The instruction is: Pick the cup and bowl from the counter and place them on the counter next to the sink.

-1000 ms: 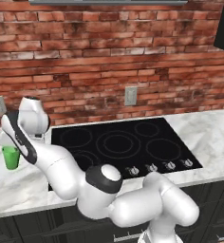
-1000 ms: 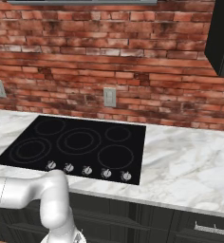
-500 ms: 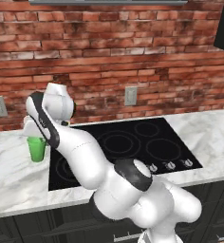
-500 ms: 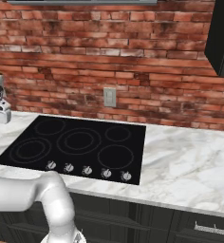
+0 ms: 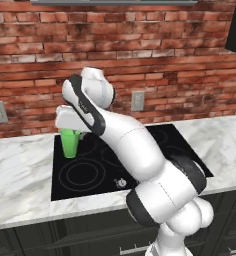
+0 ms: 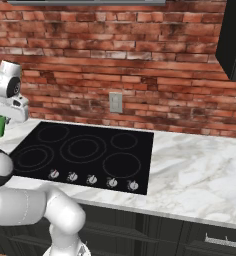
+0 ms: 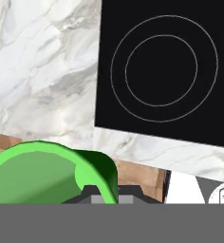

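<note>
The gripper (image 5: 70, 131) is clenched on the green cup (image 5: 70, 143), which hangs upright beneath the hand above the near left corner of the black cooktop (image 5: 140, 160), clear of the glass. Carrying it raised likely keeps it from catching the cooktop or the marble counter (image 5: 20, 170) during transport toward the sink, presumably a mid-transfer stage.

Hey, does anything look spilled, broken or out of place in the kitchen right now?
Nothing stands out. The green cup hangs upright in the shut gripper above the cooktop's left edge, and the marble counter shows no spill or damage.
</note>
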